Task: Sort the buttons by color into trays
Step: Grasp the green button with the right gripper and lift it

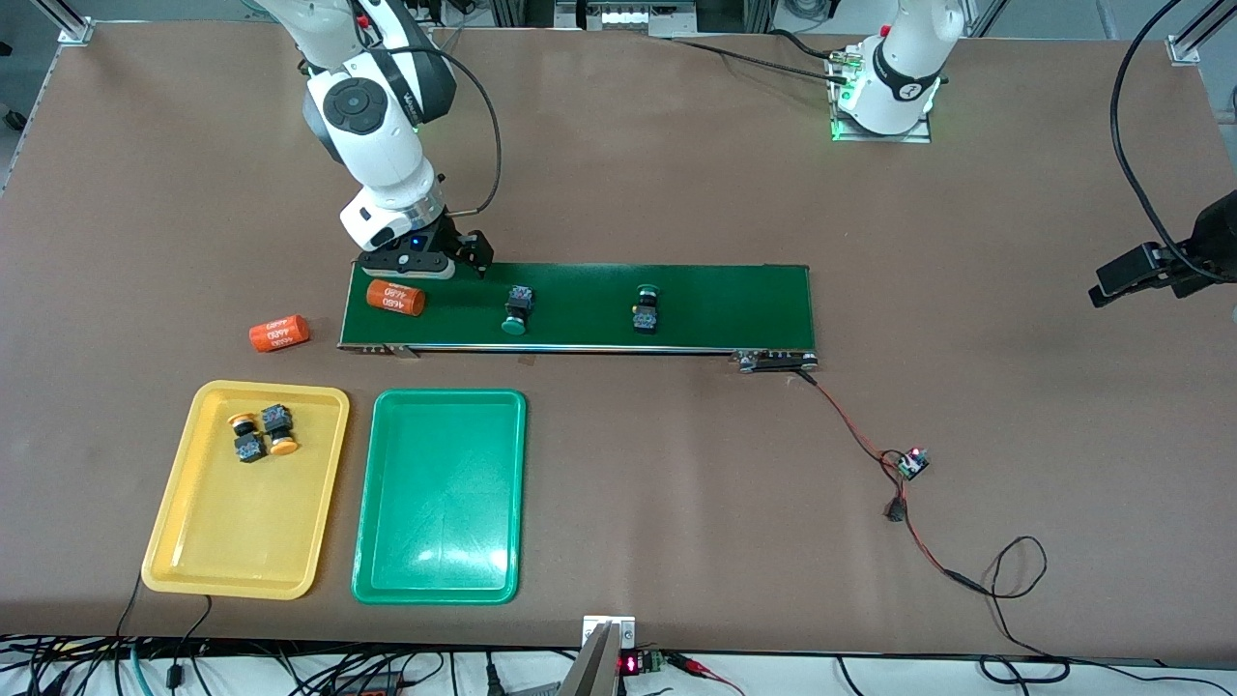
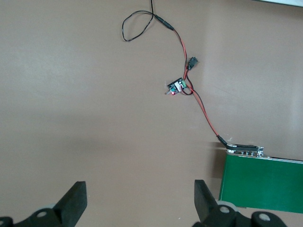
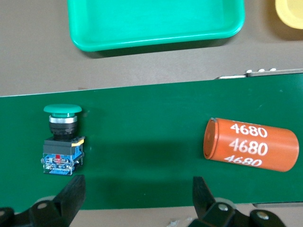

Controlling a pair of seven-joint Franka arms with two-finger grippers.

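Two green buttons (image 1: 517, 309) (image 1: 646, 309) lie on the dark-green conveyor belt (image 1: 725, 309). Two yellow buttons (image 1: 249, 437) (image 1: 279, 428) lie in the yellow tray (image 1: 232, 522). Beside it, the green tray (image 1: 440, 503) holds nothing. My right gripper (image 1: 445, 266) (image 3: 138, 196) hangs open over the belt's edge, between a green button (image 3: 63, 139) and an orange cylinder (image 3: 251, 144), touching neither. My left gripper (image 2: 140, 201) is open over bare table past the belt's end (image 2: 260, 184), at the left arm's end of the table.
One orange cylinder (image 1: 395, 298) lies on the belt, another (image 1: 278, 333) on the table beside it. A small circuit board (image 1: 912, 463) (image 2: 176, 87) with red and black wires lies near the belt's motor end. Cables run along the front edge.
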